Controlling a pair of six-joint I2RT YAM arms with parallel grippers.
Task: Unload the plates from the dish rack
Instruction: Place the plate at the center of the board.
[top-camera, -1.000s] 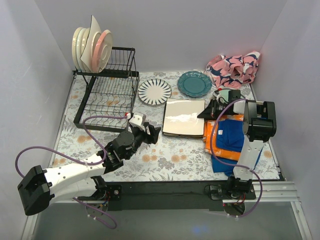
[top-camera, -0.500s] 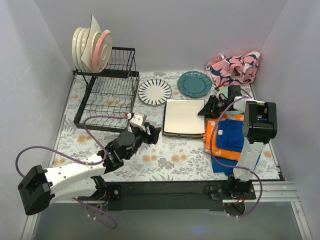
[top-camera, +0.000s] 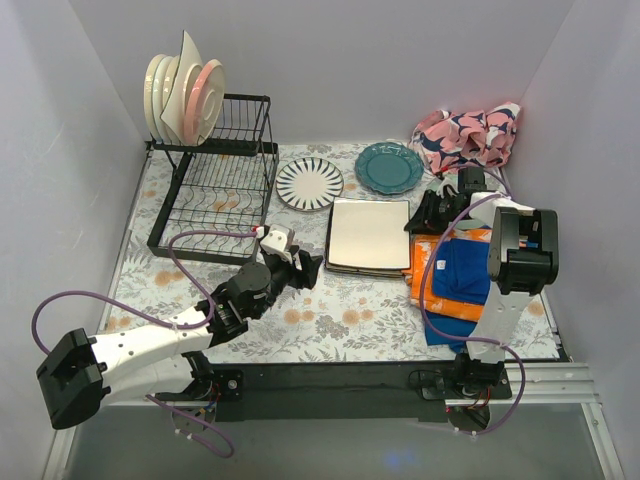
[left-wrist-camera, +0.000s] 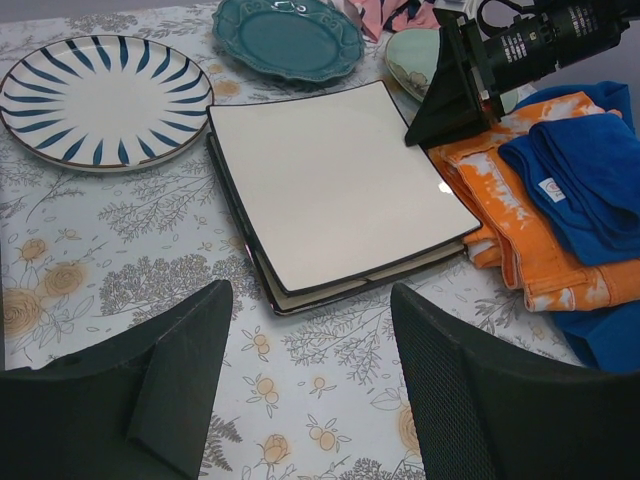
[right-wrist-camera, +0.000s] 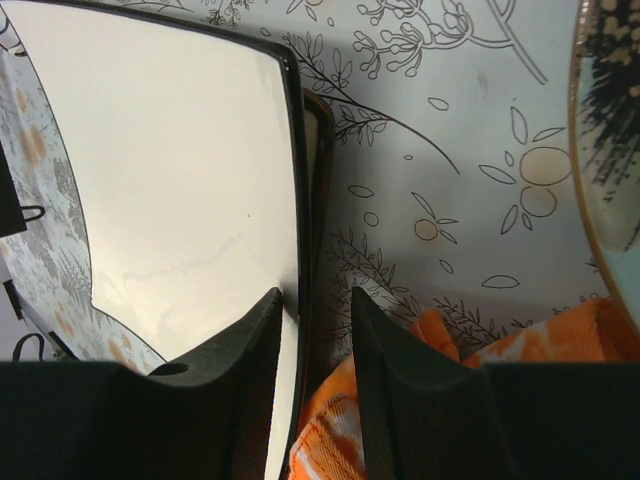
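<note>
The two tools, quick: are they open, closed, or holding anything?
Left tool: open, empty.
Right tool: slightly open around the edge of the square plate, not clamping it.

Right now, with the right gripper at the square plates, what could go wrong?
The right gripper stands open right at the rim of the top square plate, which lies skewed on the lower plate; a crooked retreat might drag it off. The orange cloth against that stack could snag a finger.
</note>
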